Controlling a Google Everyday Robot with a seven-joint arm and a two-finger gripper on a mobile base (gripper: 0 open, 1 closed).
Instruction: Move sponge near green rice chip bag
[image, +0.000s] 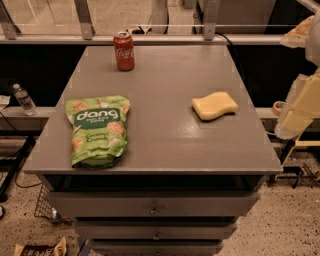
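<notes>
The pale yellow sponge (215, 105) lies flat on the right side of the grey table top (170, 80). The green rice chip bag (98, 129), light green with white "dang" lettering, lies flat near the table's front left corner. The two are well apart, with bare table between them. My gripper (299, 107) shows as pale, cream-coloured parts at the right edge of the view. It is beyond the table's right edge, to the right of the sponge and not touching it. It holds nothing that I can see.
A red soda can (124, 51) stands upright at the back left of the table. The table has drawers (154, 206) below its front edge. A water bottle (23, 99) stands on a low shelf to the left. A railing runs behind the table.
</notes>
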